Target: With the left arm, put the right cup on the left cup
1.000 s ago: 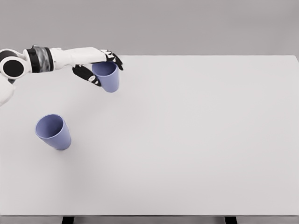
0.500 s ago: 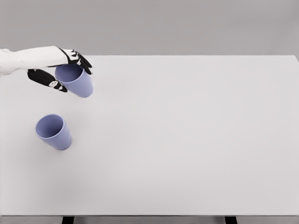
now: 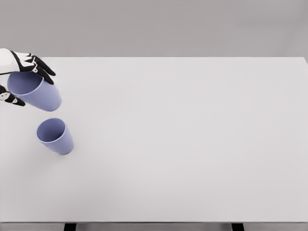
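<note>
At the far left edge my left hand (image 3: 21,79) is shut on a lavender cup (image 3: 36,92), held in the air and tilted with its mouth to the upper left. Black fingers (image 3: 41,68) wrap over its rim; the thumb (image 3: 10,98) shows below it. A second lavender cup (image 3: 55,136) stands on the white table (image 3: 183,139), just below and slightly right of the held one, mouth open toward me. The two cups are apart. Most of the left arm is cut off by the frame. The right arm does not show.
The white table fills the view, its far edge (image 3: 183,57) against a grey wall and its near edge (image 3: 154,222) at the bottom. Dark table legs (image 3: 237,226) show under the front edge.
The left hand has carried the cup leftward and slightly down, from the table's back left to just above the standing cup. The arm has slid mostly out of frame. The standing cup stayed put.
</note>
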